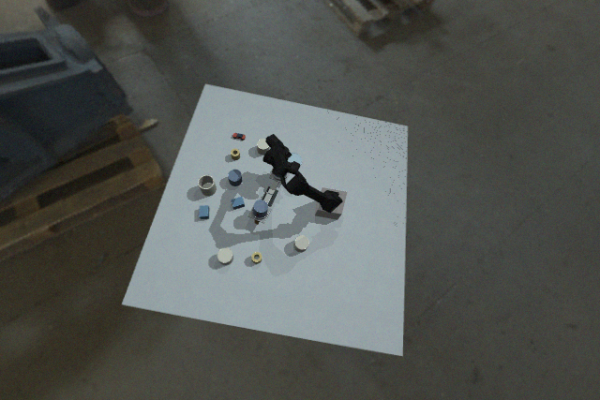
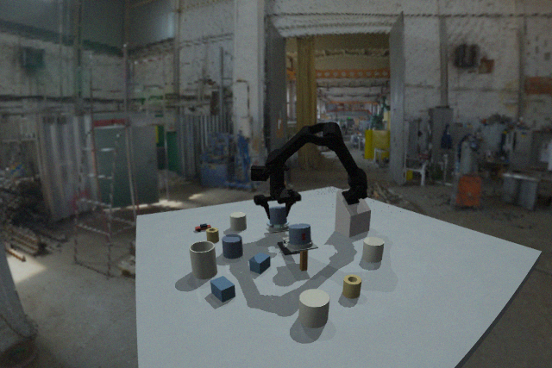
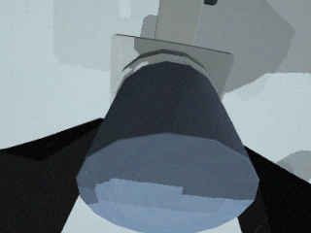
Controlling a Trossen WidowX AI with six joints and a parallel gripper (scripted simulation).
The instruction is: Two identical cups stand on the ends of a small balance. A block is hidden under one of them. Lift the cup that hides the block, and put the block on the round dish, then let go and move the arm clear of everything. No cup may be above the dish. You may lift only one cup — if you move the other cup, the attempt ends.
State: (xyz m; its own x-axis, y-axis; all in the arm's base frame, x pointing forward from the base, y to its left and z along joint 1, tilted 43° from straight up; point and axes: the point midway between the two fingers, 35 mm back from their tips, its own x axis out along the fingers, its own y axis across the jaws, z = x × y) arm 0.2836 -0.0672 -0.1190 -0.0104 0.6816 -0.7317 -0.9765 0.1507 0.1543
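Observation:
My gripper is shut on the far blue cup, one finger on each side. The cup is upright, right over its square end plate; I cannot tell whether there is a small gap under it. The other blue cup stands upright on the near end of the balance. The pale blue round dish lies beside the far end, partly behind the arm in the top view. No block shows; what is under either cup is hidden.
A dark blue cylinder, a hollow grey cup and two blue blocks are on the left. Cream cylinders, yellow rings and a red toy car surround the balance.

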